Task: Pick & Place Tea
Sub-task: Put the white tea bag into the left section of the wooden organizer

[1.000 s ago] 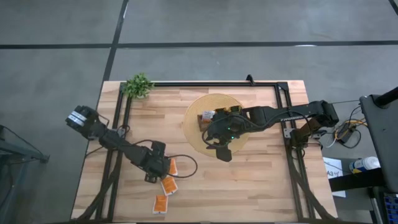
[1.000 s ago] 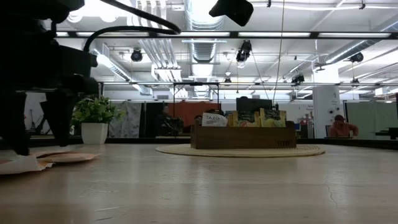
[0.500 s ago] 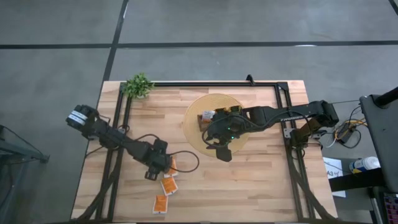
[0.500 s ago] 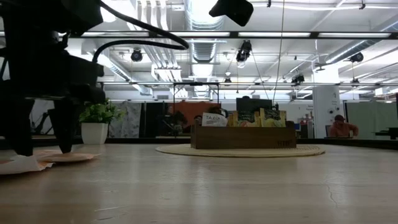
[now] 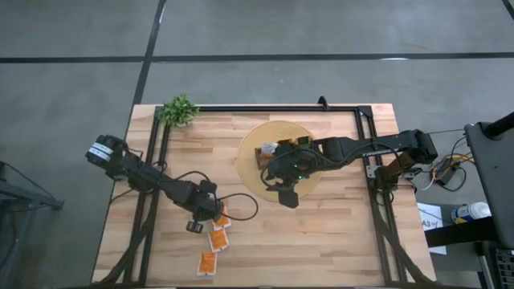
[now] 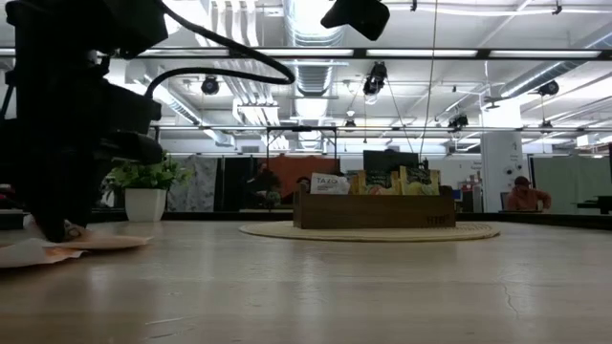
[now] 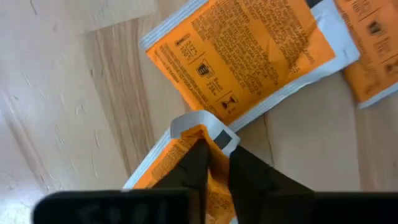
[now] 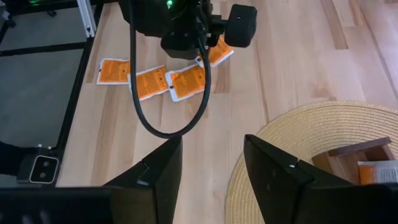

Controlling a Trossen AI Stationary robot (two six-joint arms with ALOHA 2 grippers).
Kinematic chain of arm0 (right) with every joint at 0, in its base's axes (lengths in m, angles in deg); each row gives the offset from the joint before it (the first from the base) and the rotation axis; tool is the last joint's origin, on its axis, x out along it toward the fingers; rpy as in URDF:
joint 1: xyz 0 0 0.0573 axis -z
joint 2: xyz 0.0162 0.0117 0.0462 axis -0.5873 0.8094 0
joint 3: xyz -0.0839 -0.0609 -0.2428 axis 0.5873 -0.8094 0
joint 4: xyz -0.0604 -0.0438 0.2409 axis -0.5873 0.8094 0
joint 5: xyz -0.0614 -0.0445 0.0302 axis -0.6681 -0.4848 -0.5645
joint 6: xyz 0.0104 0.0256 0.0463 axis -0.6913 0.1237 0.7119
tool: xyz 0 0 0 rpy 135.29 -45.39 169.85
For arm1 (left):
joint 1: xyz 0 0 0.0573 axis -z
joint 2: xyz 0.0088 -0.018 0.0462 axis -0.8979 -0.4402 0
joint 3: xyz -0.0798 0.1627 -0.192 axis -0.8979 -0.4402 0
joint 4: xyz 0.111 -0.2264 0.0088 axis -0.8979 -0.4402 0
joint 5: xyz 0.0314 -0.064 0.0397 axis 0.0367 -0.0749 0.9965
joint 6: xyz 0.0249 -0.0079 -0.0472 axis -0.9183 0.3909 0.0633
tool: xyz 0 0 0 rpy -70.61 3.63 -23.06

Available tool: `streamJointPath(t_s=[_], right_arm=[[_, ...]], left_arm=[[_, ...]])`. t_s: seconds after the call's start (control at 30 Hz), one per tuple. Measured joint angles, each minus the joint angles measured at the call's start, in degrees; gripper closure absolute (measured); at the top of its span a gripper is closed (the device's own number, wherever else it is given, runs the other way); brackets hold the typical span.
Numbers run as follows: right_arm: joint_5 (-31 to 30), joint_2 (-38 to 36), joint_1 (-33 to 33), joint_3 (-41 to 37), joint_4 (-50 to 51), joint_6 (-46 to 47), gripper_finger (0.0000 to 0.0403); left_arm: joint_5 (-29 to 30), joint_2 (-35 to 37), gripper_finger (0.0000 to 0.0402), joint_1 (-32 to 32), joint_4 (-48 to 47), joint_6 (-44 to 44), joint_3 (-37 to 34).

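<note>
My left arm reaches low across the wooden table (image 5: 337,241) from its left edge, elbow bent, the wrist tipped down so my left gripper (image 7: 214,163) meets the boards well away from the round straw mat (image 5: 255,143), on its left and toward the table's near side. Its two dark fingers (image 7: 194,167) are pressed together on the raised corner of an orange-and-white tea sachet (image 7: 186,155), which lies partly under the gripper.

My right arm stretches in from the table's right edge and hangs over the mat, with my right gripper (image 8: 211,163) spread apart and holding nothing, just off the mat's near rim.

Counting orange sachets on the table: from the right wrist I see four in a loose row, one tucked beside the left gripper (image 8: 219,50), two side by side (image 8: 188,83) (image 8: 151,82) and one at the far end (image 8: 114,70). From above the pinched one is mostly hidden, so I may be missing an overlap.

On the mat stands one brown wooden box (image 6: 373,208) with several sachets standing upright in it; their number I cannot tell. One small potted plant (image 5: 179,110) sits at the table's far left corner, well apart from the mat.
</note>
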Motion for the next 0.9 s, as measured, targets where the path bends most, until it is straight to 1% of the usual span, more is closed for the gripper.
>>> streamJointPath(t_s=[0.13, 0.3, 0.47, 0.6, 0.7, 0.8, 0.9], right_arm=[[0.00, 0.00, 0.00, 0.00, -0.07, -0.15, 0.0234], [0.00, 0.00, 0.00, 0.00, -0.25, -0.23, 0.0234], [0.01, -0.30, -0.06, 0.00, -0.89, -1.69, 0.0234], [0.45, -1.15, -0.09, 0.00, -2.55, -2.70, 0.0234], [2.40, -1.85, -0.09, 0.00, -4.83, -3.18, 0.0234], [5.44, -2.65, -0.11, 0.00, -8.04, -3.21, 0.0234], [6.86, -3.43, -0.13, 0.00, -10.96, -3.22, 0.0234]], left_arm=[[-0.09, -0.02, 0.0375, -0.11, -1.89, 0.00, 1.79], [-0.07, 0.23, 0.0396, -0.40, -7.54, -0.17, 5.93], [0.17, 2.63, 0.0399, -1.55, -12.36, -0.20, 12.07], [0.37, 6.67, 0.0400, -3.77, -12.26, -0.11, 17.31], [0.41, 9.93, 0.0400, -6.12, -11.23, 0.08, 21.37], [-0.09, 13.23, 0.0400, -8.51, -8.09, 0.04, 24.69], [-3.41, 16.52, 0.0401, -11.00, -2.34, 0.15, 26.43]])
